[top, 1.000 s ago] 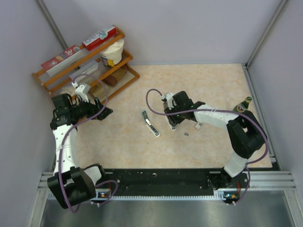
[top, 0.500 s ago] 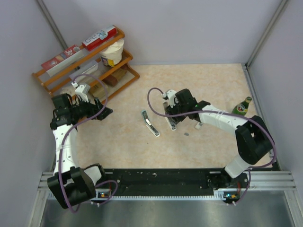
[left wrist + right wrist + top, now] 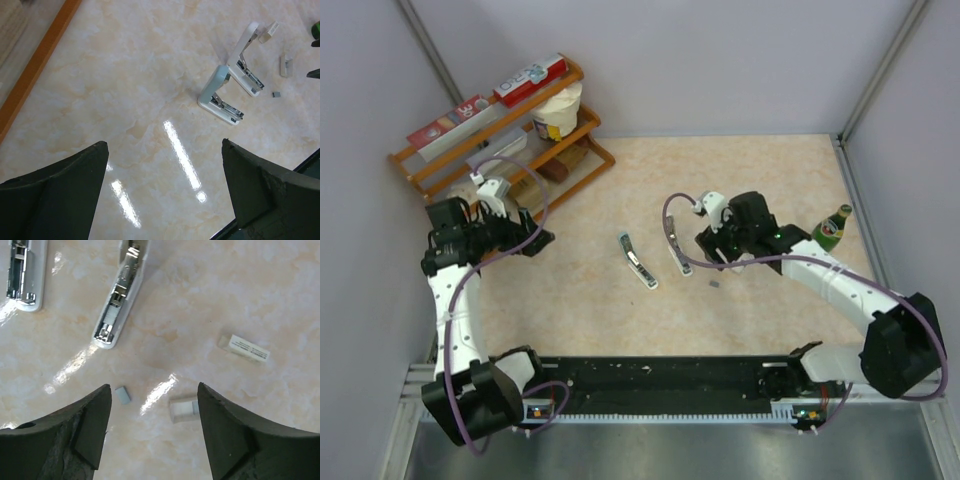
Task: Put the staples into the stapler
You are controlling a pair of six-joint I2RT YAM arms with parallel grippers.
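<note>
Near the table's front edge, a tiny grey rectangular block of staples [image 3: 122,394] lies flat on the glossy, cream marble-patterned tabletop [image 3: 770,170]. The right gripper [image 3: 152,432] hovers over it. Its two dark, matte fingers [image 3: 75,435] are spread wide with nothing between them, and the staples sit just ahead of one fingertip. A small translucent whitish box [image 3: 182,408] lies close beside the staples, and a white packet with dark print [image 3: 243,348] lies a little farther off.

Just beyond the staples lies a white stapler [image 3: 121,300], hinged open with its shiny metal channel facing up. Its near end points toward the staples but does not touch them. A second, pale blue-green stapler [image 3: 218,92] stands open beside it.

Well off to the left, the left gripper [image 3: 162,197] hangs over bare tabletop, its fingers apart and empty.

Farther back, a green glass bottle [image 3: 830,227] stands by the right wall. A slatted wooden rack [image 3: 500,150] fills the far left corner.
</note>
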